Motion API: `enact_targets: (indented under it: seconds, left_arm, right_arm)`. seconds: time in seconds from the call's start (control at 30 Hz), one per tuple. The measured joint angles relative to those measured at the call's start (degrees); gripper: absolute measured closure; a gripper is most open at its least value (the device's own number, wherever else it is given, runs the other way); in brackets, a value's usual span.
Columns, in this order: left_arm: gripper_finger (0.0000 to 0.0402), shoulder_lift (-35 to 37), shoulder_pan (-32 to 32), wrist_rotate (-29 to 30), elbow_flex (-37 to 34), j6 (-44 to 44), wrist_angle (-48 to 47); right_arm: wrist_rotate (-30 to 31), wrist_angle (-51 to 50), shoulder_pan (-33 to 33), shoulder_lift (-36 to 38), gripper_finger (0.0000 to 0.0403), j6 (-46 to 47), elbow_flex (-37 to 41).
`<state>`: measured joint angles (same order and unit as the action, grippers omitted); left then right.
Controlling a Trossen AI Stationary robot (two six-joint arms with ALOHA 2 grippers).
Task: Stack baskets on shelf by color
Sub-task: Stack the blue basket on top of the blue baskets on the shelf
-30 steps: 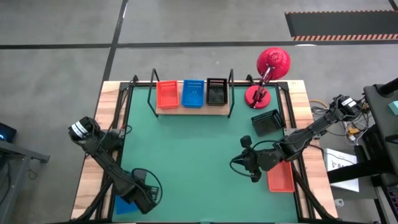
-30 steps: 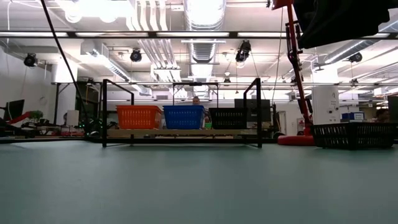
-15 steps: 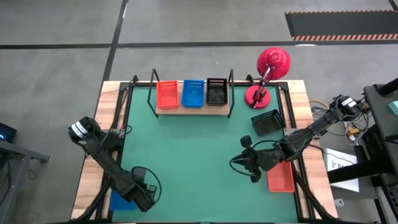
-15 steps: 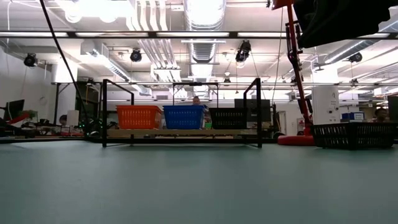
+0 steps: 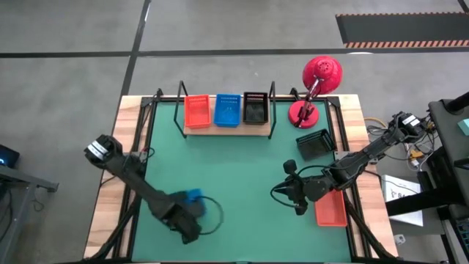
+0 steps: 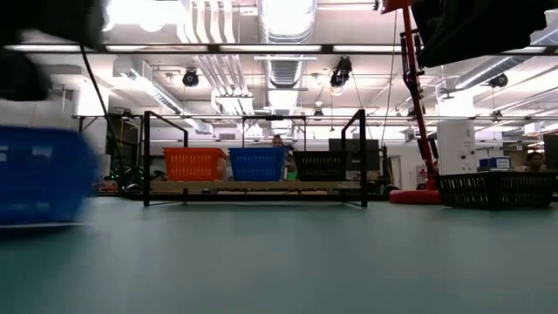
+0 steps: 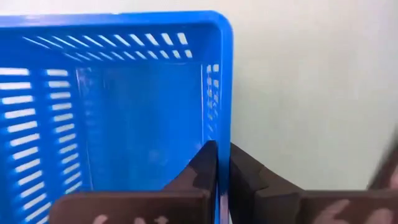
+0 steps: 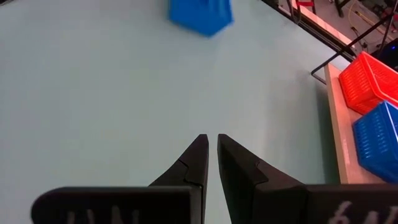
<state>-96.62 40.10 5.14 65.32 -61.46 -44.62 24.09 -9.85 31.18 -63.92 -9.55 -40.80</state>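
Left hand (image 7: 222, 163): clamped on the side wall of a blue basket (image 7: 118, 106), one finger (image 7: 199, 171) inside the mesh and the other outside it, over the green surface (image 5: 234, 169). In the high view this hand (image 5: 192, 209) sits at the near left part of the surface with the basket (image 5: 193, 196) just ahead of it; in the low view the basket (image 6: 44, 174) shows as a blurred blue block at the left edge.

Right hand (image 8: 211, 152): fingers nearly together and holding nothing, above bare surface. In the high view it (image 5: 290, 192) lies at the near right. Just to its outer side, an orange basket (image 5: 330, 208) rests by the surface's right edge. Farther ahead and to the same side stands a black basket (image 5: 314, 144), and beyond that a red lamp (image 5: 316, 86).

Far end: the shelf (image 5: 226, 129), a wooden board between black wire uprights, carries three baskets in a row, side by side with small gaps between them: an orange one (image 5: 196, 111), a second blue one (image 5: 227, 109), and a second black one (image 5: 255, 108). The low view shows the same row on the shelf (image 6: 255, 186), well beyond both hands.
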Motion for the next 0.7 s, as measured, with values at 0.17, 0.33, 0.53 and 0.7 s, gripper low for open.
enact_targets:
  seconds: [0.17, 0.33, 0.53, 0.7]
  left_arm:
    - [0.0401, 0.0, -6.3, 6.1, 0.5, 39.3, 12.0]
    - [0.0401, 0.0, -12.3, 8.0, 3.6, 72.5, 13.4]
    - [0.0402, 0.0, -19.2, 8.5, 2.9, 87.7, 11.5]
    - [0.0401, 0.1, -22.1, 7.4, 2.1, 88.7, 11.2]
  right_arm:
    - [0.0, 2.3, 0.0, 0.0, 0.0376, 0.1, 0.0]
    - [0.0, 2.9, 0.0, 0.0, 0.0376, 1.0, 0.0]
    - [-0.1, 2.9, 0.0, 0.0, 0.0376, 4.1, 0.0]
    - [-0.1, 2.9, 0.0, 0.0, 0.0376, 6.2, 0.0]
